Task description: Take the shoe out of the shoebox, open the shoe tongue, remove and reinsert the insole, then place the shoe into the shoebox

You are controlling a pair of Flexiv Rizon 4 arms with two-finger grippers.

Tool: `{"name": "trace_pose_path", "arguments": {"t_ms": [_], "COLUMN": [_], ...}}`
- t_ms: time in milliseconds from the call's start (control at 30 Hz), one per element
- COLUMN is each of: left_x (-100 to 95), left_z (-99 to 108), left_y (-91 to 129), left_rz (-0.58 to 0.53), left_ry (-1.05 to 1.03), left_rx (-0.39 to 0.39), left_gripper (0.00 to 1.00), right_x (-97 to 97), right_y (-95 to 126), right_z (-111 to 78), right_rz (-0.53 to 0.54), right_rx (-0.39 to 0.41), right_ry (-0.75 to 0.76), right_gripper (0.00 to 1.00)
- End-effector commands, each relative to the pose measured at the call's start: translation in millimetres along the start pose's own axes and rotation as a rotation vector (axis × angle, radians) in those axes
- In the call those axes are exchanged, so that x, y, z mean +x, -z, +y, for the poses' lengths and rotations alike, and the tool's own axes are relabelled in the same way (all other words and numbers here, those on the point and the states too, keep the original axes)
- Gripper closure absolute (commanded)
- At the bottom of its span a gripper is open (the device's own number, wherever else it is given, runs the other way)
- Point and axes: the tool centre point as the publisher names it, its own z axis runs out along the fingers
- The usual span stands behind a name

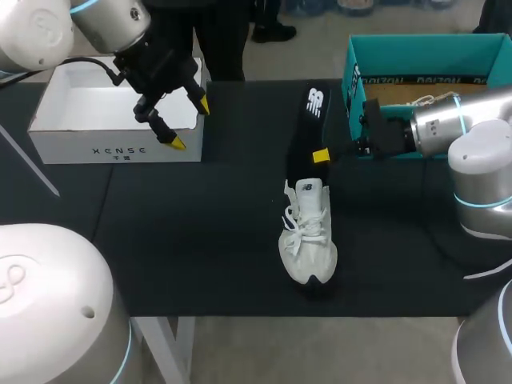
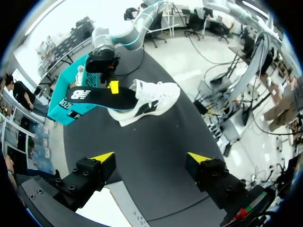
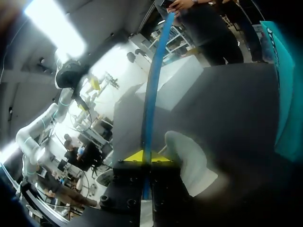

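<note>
The right fingers (image 1: 322, 155) are clenched on the black insole (image 1: 312, 120), whose lower end meets the shoe's opening. The white shoe (image 1: 308, 240) stands upright on the dark surface (image 1: 200, 240), near the teal shoebox (image 1: 416, 48). The left fingers (image 1: 176, 144) are spread apart, holding nothing, above a white box's (image 1: 112, 148) front edge.
</note>
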Motion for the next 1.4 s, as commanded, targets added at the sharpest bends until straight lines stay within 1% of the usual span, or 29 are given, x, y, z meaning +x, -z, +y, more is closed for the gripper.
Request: {"name": "trace_pose_path", "arguments": {"t_ms": [33, 333, 500, 600, 667, 700, 733, 767, 800, 833, 867, 900, 933, 1100, 1233, 1300, 1333, 1367, 1400], "left_x": [-0.6, -0.6, -0.6, -0.6, -0.6, -0.6, -0.6, -0.6, -0.6, -0.6, -0.6, -0.6, -0.6, -0.6, -0.6, -0.6, -0.6, -0.6, -0.6], "left_z": [-0.1, -0.1, -0.1, -0.1, -0.1, -0.1, -0.1, -0.1, -0.1, -0.1, -0.1, -0.1, -0.1, -0.1, -0.1, -0.1, -0.1, -0.1, -0.1], "left_y": [0.3, 0.3, 0.3, 0.3, 0.3, 0.3, 0.3, 0.3, 0.3, 0.3, 0.3, 0.3, 0.3, 0.3, 0.3, 0.3, 0.3, 0.3, 0.3], "left_rz": [0.002, 0.002, 0.002, 0.002, 0.002, 0.002, 0.002, 0.002, 0.002, 0.002, 0.002, 0.002, 0.002, 0.002, 0.002, 0.002, 0.002, 0.002, 0.002], "left_ry": [0.0, 0.0, 0.0, 0.0, 0.0, 0.0, 0.0, 0.0, 0.0, 0.0, 0.0, 0.0, 0.0, 0.0, 0.0, 0.0, 0.0, 0.0, 0.0], "left_rx": [-0.004, -0.004, -0.004, -0.004, -0.004, -0.004, -0.004, -0.004, -0.004, -0.004, -0.004, -0.004, -0.004, -0.004, -0.004, -0.004, -0.004, -0.004, -0.004], "left_gripper": [0.0, 0.0, 0.0, 0.0, 0.0, 0.0, 0.0, 0.0, 0.0, 0.0, 0.0, 0.0, 0.0, 0.0, 0.0, 0.0, 0.0, 0.0, 0.0], "right_x": [2.9, 6.3, 4.7, 3.5, 3.3, 3.5, 4.0, 4.3, 4.4, 4.6, 4.8, 4.9, 5.0, 4.3, 2.7, 0.7, 0.0, -1.0, -2.3], "right_y": [-1.4, 1.1, -2.3, -5.8, -8.5, -9.4, -10.2, -11.0, -11.6, -11.9, -12.2, -12.2, -12.1, -9.2, -5.6, -3.9, -3.0, -1.8, -0.3], "right_z": [-11.6, -29.9, -40.5, -41.6, -38.5, -36.6, -34.2, -31.7, -29.5, -27.2, -25.0, -22.8, -20.7, -9.0, -1.0, 1.8, 2.4, 2.9, 3.2], "right_rz": [-0.012, -0.041, -0.049, -0.056, -0.06, -0.063, -0.059, -0.059, -0.06, -0.057, -0.058, -0.058, -0.059, -0.072, -0.082, -0.088, -0.092, -0.097, -0.101], "right_rx": [-0.004, 0.038, 0.068, 0.074, 0.074, 0.075, 0.072, 0.072, 0.072, 0.07, 0.07, 0.068, 0.067, 0.056, 0.047, 0.046, 0.044, 0.041, 0.036], "right_ry": [-0.01, -0.024, -0.045, -0.052, -0.052, -0.052, -0.049, -0.045, -0.044, -0.038, -0.032, -0.029, -0.022, 0.001, 0.013, 0.018, 0.019, 0.02, 0.02], "right_gripper": [1.0, 1.0, 1.0, 1.0, 1.0, 0.84, 0.71, 0.69, 0.62, 0.5, 0.46, 0.49, 0.49, 0.56, 0.55, 0.56, 0.58, 0.64, 0.72]}}
